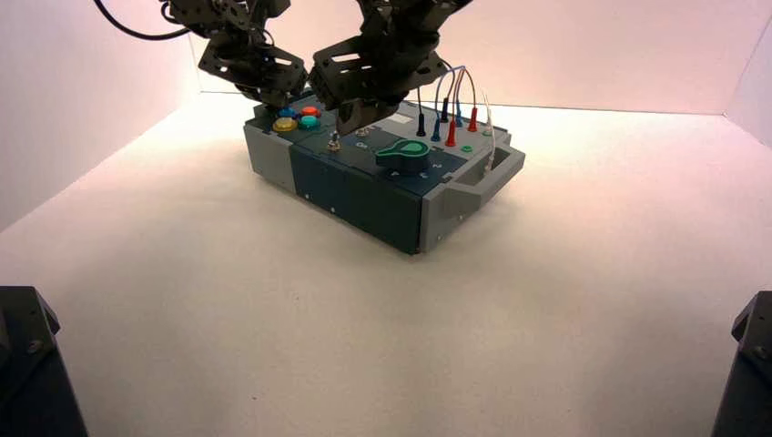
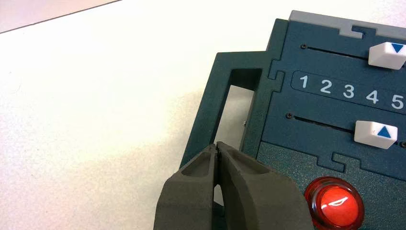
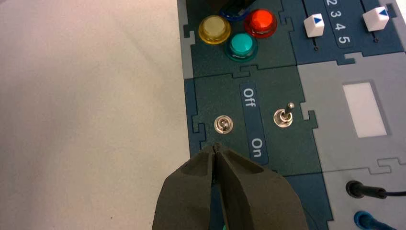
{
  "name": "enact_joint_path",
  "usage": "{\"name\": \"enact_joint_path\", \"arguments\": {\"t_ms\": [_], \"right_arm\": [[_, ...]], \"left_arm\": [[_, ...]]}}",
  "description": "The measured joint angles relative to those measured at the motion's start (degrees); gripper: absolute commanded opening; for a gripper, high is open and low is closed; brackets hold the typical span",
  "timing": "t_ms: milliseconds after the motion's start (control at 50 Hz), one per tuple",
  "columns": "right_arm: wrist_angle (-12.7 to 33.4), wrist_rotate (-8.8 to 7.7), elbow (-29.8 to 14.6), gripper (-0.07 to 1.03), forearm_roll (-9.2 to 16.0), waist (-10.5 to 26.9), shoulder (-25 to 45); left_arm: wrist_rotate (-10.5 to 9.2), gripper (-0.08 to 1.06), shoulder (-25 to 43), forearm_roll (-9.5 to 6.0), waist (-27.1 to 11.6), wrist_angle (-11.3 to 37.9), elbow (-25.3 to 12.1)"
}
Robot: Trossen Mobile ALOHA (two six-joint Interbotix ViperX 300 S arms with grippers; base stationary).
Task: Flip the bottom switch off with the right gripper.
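Observation:
The bottom switch (image 3: 223, 125), a tiny silver toggle near the box's edge, also shows in the high view (image 1: 334, 141). Its lever points almost straight at the right wrist camera, so its position is unclear. Its twin toggle (image 3: 283, 116) stands beyond the "Off"/"On" label and leans toward Off. My right gripper (image 3: 214, 146) is shut and empty, its tips just short of the bottom switch on the On side. In the high view it (image 1: 350, 121) hangs over the switches. My left gripper (image 2: 218, 145) is shut and empty over the box's dark end handle (image 2: 210, 100), and shows in the high view (image 1: 273, 94).
The box (image 1: 364, 187) also bears yellow, teal and red buttons (image 3: 238, 45), two white sliders (image 2: 376, 134), a green knob (image 1: 407, 157) and plugged wires (image 1: 446, 118). A grey handle (image 1: 482, 177) juts from its right end. Black bases (image 1: 27, 364) stand at the front corners.

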Motion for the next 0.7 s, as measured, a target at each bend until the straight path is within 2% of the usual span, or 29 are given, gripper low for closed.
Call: {"name": "enact_joint_path", "arguments": {"t_ms": [700], "right_arm": [[0.0,0.00,-1.6,-0.02,-0.1,-1.1,2.5]], "left_arm": [[0.00,-0.03,-0.1,0.00,0.0,0.2,0.0]]}}
